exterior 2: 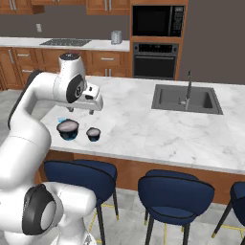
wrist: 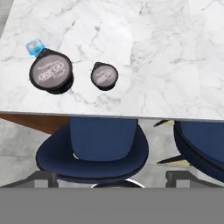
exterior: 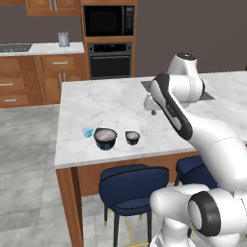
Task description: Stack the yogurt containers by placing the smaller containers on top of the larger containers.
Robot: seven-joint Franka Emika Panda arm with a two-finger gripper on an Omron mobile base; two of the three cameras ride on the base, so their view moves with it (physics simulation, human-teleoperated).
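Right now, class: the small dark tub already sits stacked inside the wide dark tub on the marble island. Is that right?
Not right. The small dark tub stands on the marble island beside the wide dark tub, apart from it; the hand view shows the gap.

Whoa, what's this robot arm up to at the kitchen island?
It is about to stack yogurt tubs, but nothing is stacked yet. The open gripper hovers above the marble island, holding nothing. Near the counter edge stand the wide dark tub, the small dark tub apart to one side, and the tiny light-blue cup close beside the wide one.
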